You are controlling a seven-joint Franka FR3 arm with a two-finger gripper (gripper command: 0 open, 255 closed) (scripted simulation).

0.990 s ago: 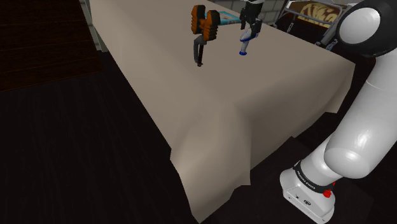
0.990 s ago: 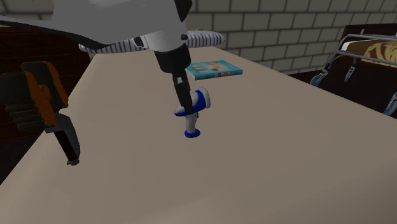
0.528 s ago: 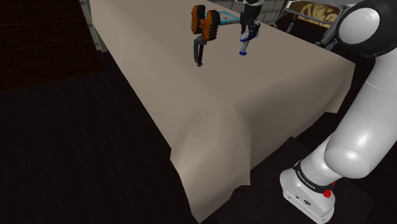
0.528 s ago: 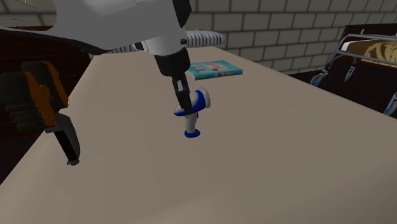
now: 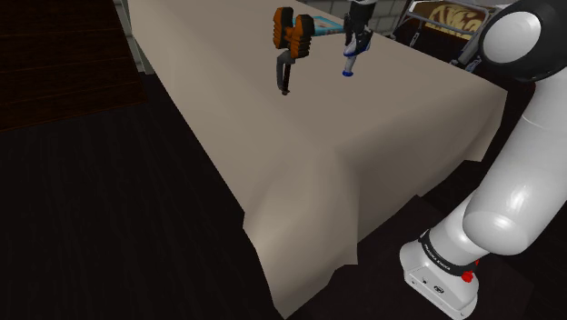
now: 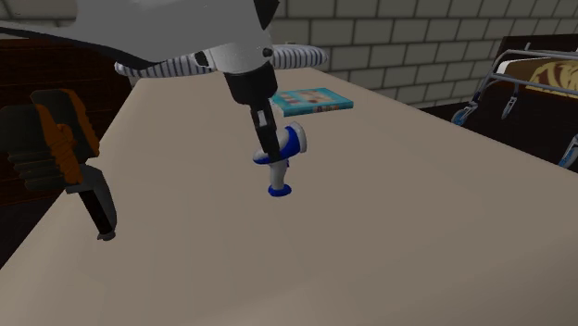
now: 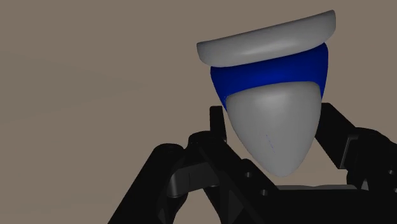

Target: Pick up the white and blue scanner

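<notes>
Okay, tool (image 7: 273, 124) is clamped on the scanner (image 7: 270, 83), with fingers (image 7: 218, 124) pressed on either side of its grey nose, next to the blue band. My read: that's the narrow part, and the flared white cap beyond it should stop any slip. Scanner stands upright mid-surface (image 6: 389, 250), blue foot down, near the book (image 6: 313, 100) and well apart from the orange-black device (image 6: 60, 148). Can't tell whether the foot is off the surface.

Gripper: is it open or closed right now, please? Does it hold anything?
Gripper: closed on the white and blue scanner, with the fingers clasping its head from both sides.
</notes>
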